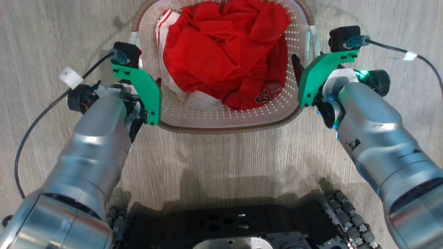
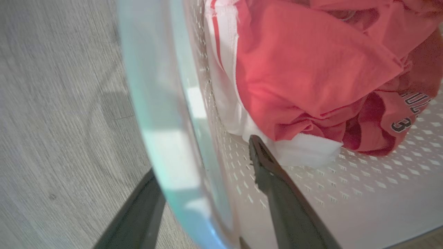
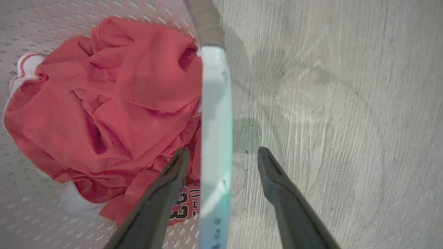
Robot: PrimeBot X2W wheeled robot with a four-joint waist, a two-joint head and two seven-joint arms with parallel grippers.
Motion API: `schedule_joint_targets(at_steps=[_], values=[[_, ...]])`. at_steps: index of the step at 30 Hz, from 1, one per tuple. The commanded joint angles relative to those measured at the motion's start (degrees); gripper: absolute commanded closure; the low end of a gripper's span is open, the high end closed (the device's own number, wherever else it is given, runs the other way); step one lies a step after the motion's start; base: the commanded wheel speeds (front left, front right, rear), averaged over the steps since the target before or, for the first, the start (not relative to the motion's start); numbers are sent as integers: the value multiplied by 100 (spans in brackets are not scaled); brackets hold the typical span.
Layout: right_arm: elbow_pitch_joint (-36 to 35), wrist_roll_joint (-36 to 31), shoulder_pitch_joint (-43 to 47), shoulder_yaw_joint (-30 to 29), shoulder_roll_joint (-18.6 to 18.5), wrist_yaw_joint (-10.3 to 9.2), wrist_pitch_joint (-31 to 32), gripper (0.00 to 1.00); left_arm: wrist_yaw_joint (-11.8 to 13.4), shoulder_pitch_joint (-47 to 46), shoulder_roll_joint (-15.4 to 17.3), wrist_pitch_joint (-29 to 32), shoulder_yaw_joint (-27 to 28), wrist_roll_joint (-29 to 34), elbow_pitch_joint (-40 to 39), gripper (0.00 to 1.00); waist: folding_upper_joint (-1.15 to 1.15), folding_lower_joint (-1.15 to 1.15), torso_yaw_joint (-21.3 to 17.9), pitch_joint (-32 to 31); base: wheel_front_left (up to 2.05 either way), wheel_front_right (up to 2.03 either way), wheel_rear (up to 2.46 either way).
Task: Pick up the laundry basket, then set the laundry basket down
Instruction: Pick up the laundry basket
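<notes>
A grey wood-grain floor (image 1: 221,155) spread beneath the robot's dark wheeled base (image 1: 225,224), seen from the head camera. Its 2 silver arms, the left arm (image 1: 90,155) and the right arm (image 1: 380,138), reached forward to either side of the laundry basket (image 1: 225,116). The basket lay at the top centre of that view, directly ahead of the base and between the 2 wrists. It rested on the floor.

Crumpled red clothing (image 1: 225,52) with white trim filled most of the basket, a dark printed number showing on 1 fold.

The left gripper (image 2: 202,155) stood open astride the basket's left handle (image 2: 166,121), with 1 dark finger outside over the floor and the other inside along the perforated wall, its tip beside the white trim. The inner finger was clear of the handle, and nothing was clamped.

The right gripper (image 3: 223,150) was likewise spread wide across the right handle (image 3: 214,121). Its inner finger lay close against the handle beside the clothing, while its outer finger stood apart over the floor, gripping nothing.
</notes>
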Motion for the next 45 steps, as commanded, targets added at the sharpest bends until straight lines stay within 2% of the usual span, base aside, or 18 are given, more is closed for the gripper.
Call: schedule_joint_targets(at_steps=[1, 14, 15, 16, 17, 18, 19, 37, 45], values=[[4, 62, 157, 119, 96, 14, -9, 0, 3, -21, 139, -3, 35, -11, -30, 0, 0, 0, 6, 64, 0, 0, 0], [155, 488, -51, 531, 96, 14, -82, 0, 30, -153, 139, 16, -166, -83, -21, 0, 0, 0, 5, 226, 0, 0, 0], [159, 521, -59, 562, 96, 14, -82, 0, 28, -159, 139, 15, -175, -96, -21, 10, 0, 0, 8, 229, 0, 0, 0], [159, 558, -62, 596, 96, 14, -69, 32, 27, -164, 139, 13, -183, -111, -21, 55, 0, 0, 12, 230, 0, 0, 0], [154, 595, -61, 636, 96, 14, -45, 66, 26, -167, 139, 11, -193, -126, -20, 80, 0, 0, 15, 228, 0, 0, 0], [157, 624, -66, 674, 96, 14, -34, 95, 22, -167, 139, 11, -205, -143, -20, 100, 0, 0, 16, 227, 0, 0, 0], [165, 650, -73, 708, 96, 14, -31, 100, 16, -166, 139, 15, -220, -160, -20, 100, 0, 0, 16, 226, 0, 0, 0], [384, 991, -158, 1195, 96, 14, 3, 100, -97, -31, 139, 212, -666, -371, -19, 100, 0, 0, 16, -47, 0, 0, 0], [342, 1170, -43, 1537, 96, 14, 682, 100, -138, 261, 139, 643, -1101, -496, -188, 100, 0, 0, 32, -593, 0, 0, 0]])
